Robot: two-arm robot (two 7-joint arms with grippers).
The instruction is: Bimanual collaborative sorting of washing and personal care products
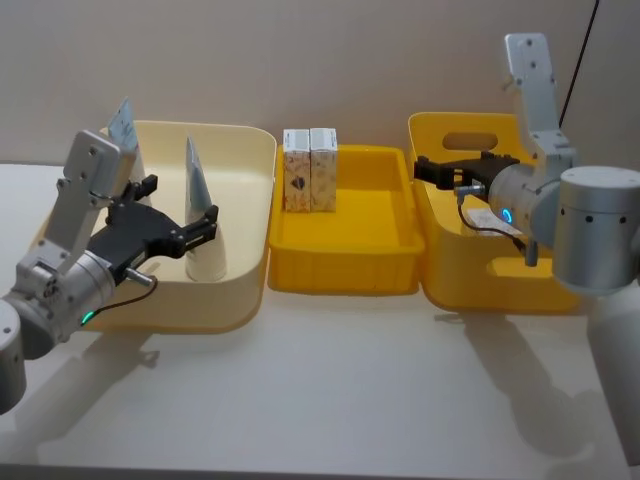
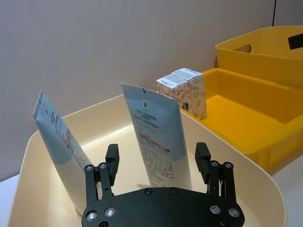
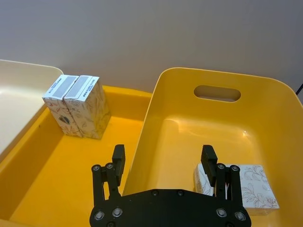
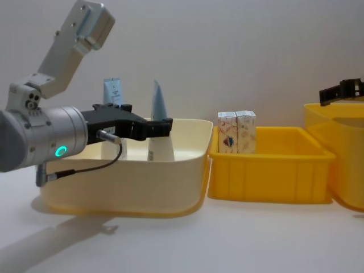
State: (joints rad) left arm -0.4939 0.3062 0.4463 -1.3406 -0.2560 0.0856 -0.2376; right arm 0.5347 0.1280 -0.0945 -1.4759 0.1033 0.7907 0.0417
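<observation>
Two pale blue-and-white squeeze tubes stand cap-down in the cream bin (image 1: 235,300). My left gripper (image 2: 157,159) is open inside that bin, its fingers either side of the nearer tube (image 2: 158,137) and just short of it. The other tube (image 2: 57,142) leans at the bin's far wall. Two white cartons (image 1: 310,168) stand upright side by side at the back of the middle yellow tray (image 1: 340,270). My right gripper (image 3: 163,158) hangs open over the yellow handled bin (image 3: 265,123). A floral white carton (image 3: 248,187) lies flat on that bin's floor beneath it.
The three containers stand in a row at the back of the pale table (image 1: 330,400), almost touching one another. A wall rises close behind them. The table in front of the bins is bare.
</observation>
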